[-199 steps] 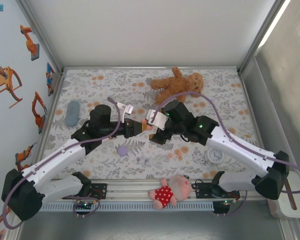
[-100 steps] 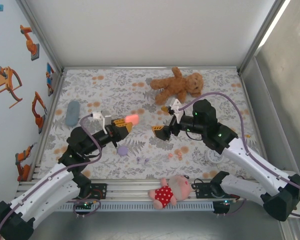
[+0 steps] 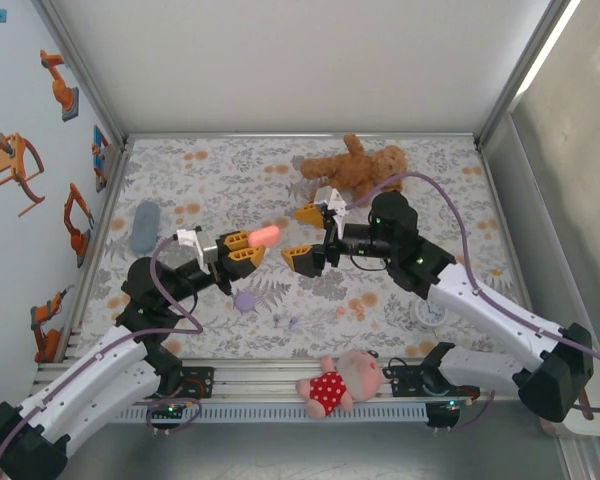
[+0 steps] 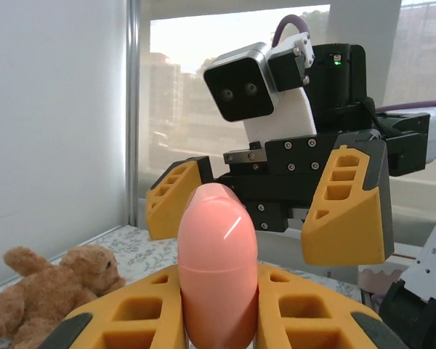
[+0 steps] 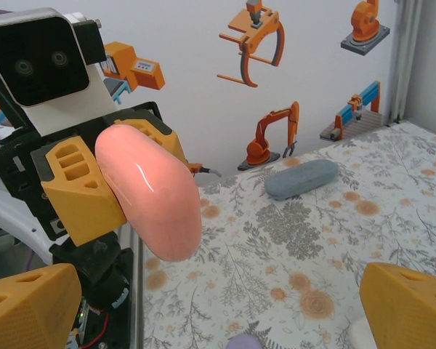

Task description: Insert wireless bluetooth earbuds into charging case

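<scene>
Here the left end effector [image 3: 247, 251] clamps the coral charging case [image 3: 264, 235], its long axis aimed at the wide-open right end effector [image 3: 302, 236] facing it. The orange-pink earbuds [image 3: 341, 311] lie on the surface [image 3: 430, 200] below, nearer the right arm.

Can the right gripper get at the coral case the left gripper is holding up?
Probably yes: the right gripper stands open facing the smooth coral pebble-shaped plastic case, which juts beyond the left gripper, nothing between them.
</scene>
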### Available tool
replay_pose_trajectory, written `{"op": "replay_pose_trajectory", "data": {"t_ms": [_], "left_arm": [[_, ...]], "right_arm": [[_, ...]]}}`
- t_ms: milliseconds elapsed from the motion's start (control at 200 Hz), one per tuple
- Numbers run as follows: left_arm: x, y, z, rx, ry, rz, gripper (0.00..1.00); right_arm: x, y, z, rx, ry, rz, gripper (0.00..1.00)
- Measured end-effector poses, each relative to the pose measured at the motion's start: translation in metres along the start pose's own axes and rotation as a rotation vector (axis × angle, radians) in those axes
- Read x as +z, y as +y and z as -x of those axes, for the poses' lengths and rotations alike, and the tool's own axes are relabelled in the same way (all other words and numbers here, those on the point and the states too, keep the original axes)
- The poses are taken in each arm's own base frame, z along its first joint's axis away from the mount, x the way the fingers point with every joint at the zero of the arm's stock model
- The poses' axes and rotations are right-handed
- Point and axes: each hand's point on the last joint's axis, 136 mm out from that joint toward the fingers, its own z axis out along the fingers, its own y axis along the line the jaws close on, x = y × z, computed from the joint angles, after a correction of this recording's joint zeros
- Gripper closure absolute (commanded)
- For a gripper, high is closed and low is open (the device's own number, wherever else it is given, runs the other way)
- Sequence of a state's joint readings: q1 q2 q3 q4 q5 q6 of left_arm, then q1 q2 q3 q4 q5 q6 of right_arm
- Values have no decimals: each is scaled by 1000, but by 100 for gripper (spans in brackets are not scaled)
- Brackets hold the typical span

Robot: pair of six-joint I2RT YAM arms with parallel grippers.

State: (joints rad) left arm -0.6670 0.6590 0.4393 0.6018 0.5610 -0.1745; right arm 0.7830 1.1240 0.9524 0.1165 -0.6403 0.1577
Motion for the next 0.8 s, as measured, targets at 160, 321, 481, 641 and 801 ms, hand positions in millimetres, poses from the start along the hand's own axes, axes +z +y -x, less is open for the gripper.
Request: {"op": "replay_pose_trajectory", "data": {"t_ms": [160,321,481,641,801], "left_arm": [[3,-6,9,43,-11,-35,100],[3,-8,11,71,-12,-45,100],[1,-8,10,94,-6,-42,100],[-1,-8,12,113,-9,-33,100],[-1,-6,12,119,-8,-19,100]], "right_arm": [[6,3,9,-13,-12,18,7],[10,1,16,-17,-25,15,15],[12,1,19,-18,-29,18,19],[14,1,20,-16,-29,23,20],[16,0,22,-15,-29,24,21]]}}
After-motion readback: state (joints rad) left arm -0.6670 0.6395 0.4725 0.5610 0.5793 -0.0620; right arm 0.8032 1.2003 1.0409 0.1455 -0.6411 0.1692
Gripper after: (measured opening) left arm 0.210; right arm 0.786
